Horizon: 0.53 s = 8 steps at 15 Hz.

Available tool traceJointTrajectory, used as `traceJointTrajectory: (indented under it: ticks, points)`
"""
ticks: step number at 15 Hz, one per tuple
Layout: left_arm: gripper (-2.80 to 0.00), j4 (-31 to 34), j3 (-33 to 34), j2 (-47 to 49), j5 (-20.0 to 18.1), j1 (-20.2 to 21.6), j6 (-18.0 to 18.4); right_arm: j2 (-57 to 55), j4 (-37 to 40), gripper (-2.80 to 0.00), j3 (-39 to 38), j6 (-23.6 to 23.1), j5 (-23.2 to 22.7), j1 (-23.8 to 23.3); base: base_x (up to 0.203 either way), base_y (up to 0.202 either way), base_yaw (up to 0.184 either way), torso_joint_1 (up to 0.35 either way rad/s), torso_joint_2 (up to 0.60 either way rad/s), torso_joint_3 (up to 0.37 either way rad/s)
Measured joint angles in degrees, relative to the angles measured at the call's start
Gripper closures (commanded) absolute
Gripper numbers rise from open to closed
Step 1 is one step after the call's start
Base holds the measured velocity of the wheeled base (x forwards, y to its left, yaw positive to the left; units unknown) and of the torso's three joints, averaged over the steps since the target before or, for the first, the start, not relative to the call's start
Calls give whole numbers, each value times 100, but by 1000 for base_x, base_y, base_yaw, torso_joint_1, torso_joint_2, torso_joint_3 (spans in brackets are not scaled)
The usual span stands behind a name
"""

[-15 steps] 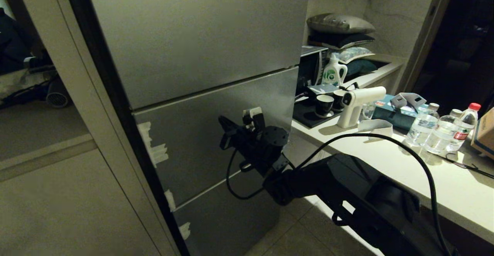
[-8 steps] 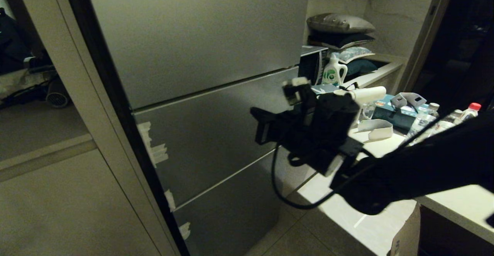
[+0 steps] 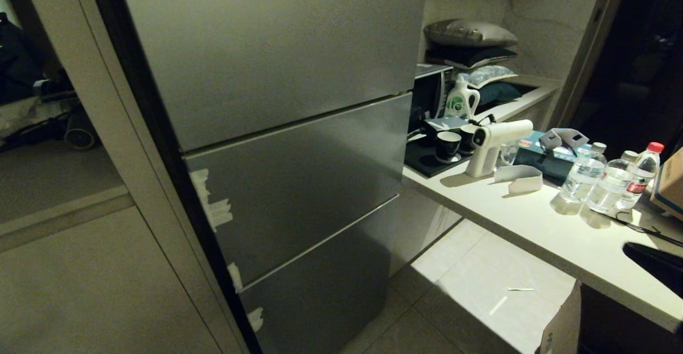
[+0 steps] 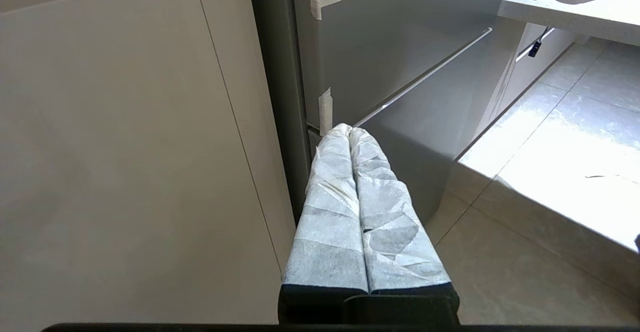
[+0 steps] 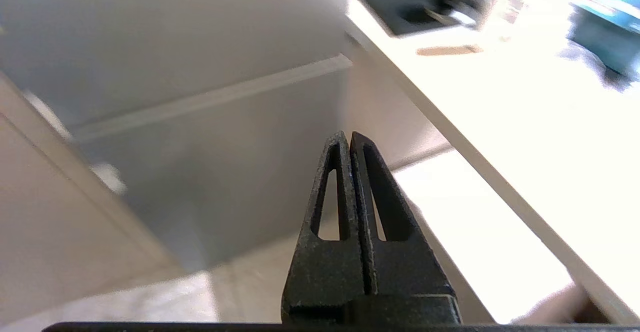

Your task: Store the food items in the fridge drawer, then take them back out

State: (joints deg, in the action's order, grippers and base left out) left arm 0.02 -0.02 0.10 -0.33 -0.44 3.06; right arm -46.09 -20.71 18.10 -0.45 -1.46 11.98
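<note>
Now the grey fridge (image 3: 277,130) stands shut in front of me, all its outer panels flush, so the fridge drawer lies somewhere behind them, hidden from my eyes, and I can see neither of the food items anywhere. My left hand (image 4: 350,130) hangs low beside the fridge's lower corner, its two paper-wrapped fingers (image 4: 330,207) pressed tight together with nothing between them. My right hand (image 5: 347,136) is likewise pressed together and empty, its black fingers (image 5: 385,212) meeting at the tips; it points toward the foot of the fridge and the pale floor tiles (image 3: 480,279), near the edge of the bench (image 3: 533,226). From my head I catch only a dark sliver of that arm (image 3: 656,263) at the lower right, over the bench edge. Strips of pale tape (image 3: 213,204) cling to the left edge of the fridge panels. On the bench sit a white spray gun (image 3: 493,140), two dark cups (image 3: 453,143) on a black tray, a green-labelled detergent bottle (image 3: 461,100) and a cluster of clear water bottles (image 3: 608,178). A cardboard box (image 3: 560,322) stands on the floor below the bench.
</note>
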Motion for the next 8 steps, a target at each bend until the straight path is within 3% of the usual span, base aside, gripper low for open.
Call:
traceJointTrajectory:
  ticks: [3,6,8]
  points:
    - [0,0,0,0,1,0,-20,2161,746,0,-1199,-144,-124,-619,0,0,0,0,0,0]
    - [0,-2,0,0,9,0,-95,3733,1599,0,-1659,-410,-76,-1005,0,0,0,0,0,0]
    - [0,-2,0,0,15,0,-152,4242,1631,0,-1776,-397,100,-1139,0,0,0,0,0,0]
